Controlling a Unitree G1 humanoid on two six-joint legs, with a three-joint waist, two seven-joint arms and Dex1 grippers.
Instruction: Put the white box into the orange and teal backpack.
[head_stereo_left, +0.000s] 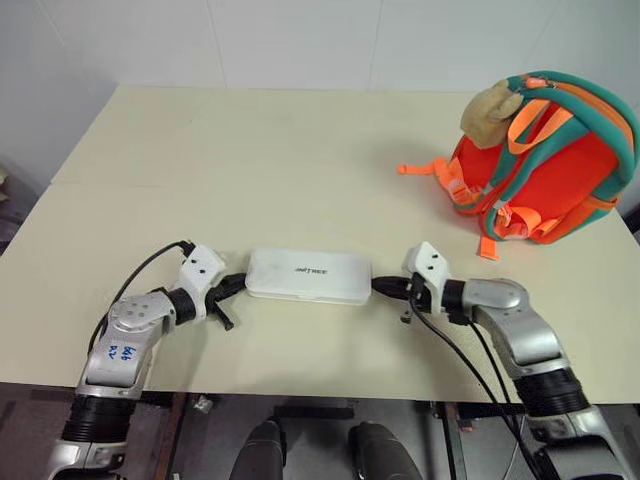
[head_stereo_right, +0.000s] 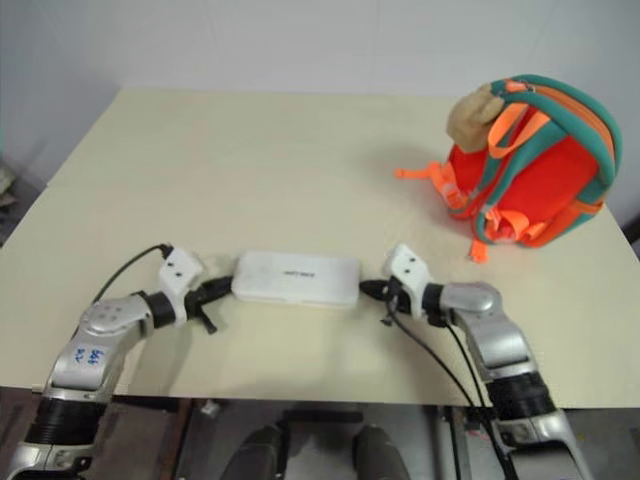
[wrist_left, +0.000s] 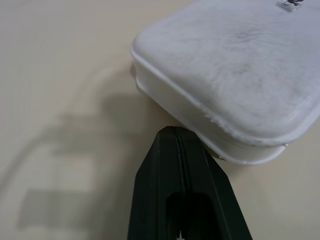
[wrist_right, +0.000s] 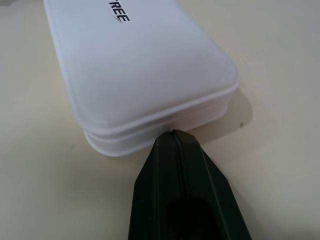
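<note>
The white box (head_stereo_left: 309, 275) lies flat on the table near the front edge, dark lettering on its lid. My left gripper (head_stereo_left: 238, 284) is shut, its tip at the box's left end; in the left wrist view the closed fingers (wrist_left: 172, 150) meet the rim of the white box (wrist_left: 235, 75). At the box's right end my right gripper (head_stereo_left: 381, 285) is also shut, and its tip (wrist_right: 175, 137) touches the end wall of the box (wrist_right: 150, 65). Neither holds anything. The orange and teal backpack (head_stereo_left: 560, 185) stands at the far right with a tan plush (head_stereo_left: 490, 112) on top.
The cream table (head_stereo_left: 250, 160) stretches bare between the box and the backpack. Orange straps (head_stereo_left: 425, 168) trail from the backpack toward the middle. A white wall backs the table. The front edge runs just behind my wrists.
</note>
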